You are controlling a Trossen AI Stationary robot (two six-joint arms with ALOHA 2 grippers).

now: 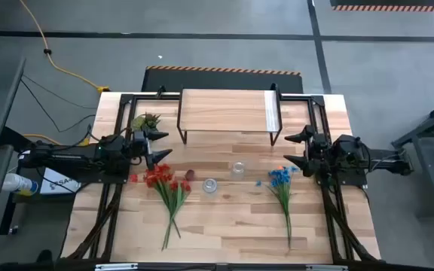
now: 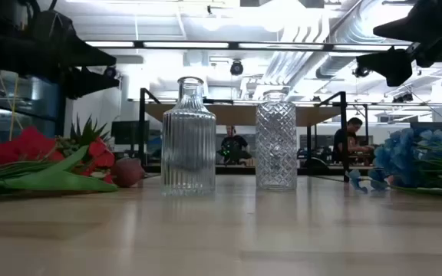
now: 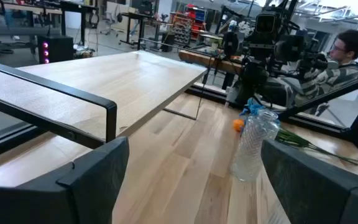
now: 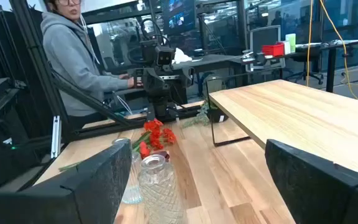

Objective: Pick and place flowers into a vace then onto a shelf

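Both arms are dark, blocky and angular, built of black housings joined in chunky segments. The left gripper (image 1: 162,144) and right gripper (image 1: 294,148) each end in two pointed black fingers. Seen from the wrists, the left arm's fingers (image 3: 92,177) are broad matte slabs with a grainy, faceted surface
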